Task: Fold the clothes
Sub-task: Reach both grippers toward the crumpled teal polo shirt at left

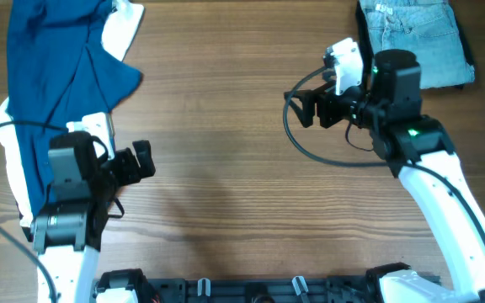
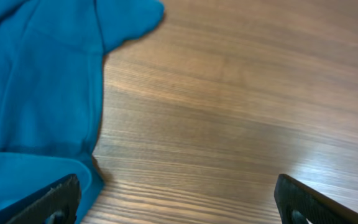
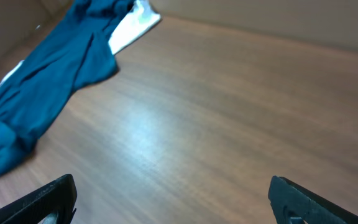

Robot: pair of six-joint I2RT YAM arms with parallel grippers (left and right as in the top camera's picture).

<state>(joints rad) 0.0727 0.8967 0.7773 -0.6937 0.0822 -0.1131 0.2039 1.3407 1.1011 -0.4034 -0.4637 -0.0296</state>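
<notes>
I am holding my left claw (image 1: 146, 160) wide open over the wooden table (image 1: 226, 194), and the blue shirt (image 1: 53, 76) is lying crumpled just beside it. I am holding my right claw (image 1: 303, 109) wide open too, with nothing in it. The folded jeans (image 1: 415, 38) are sitting behind it.

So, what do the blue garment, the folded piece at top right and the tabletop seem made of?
Blue garment: soft matte knit, perhaps cotton jersey; it drapes in limp folds. Folded jeans: light-wash denim, by the stitched seams and fading. Table: wood or wood-look laminate; grain lines, faint sheen.
</notes>
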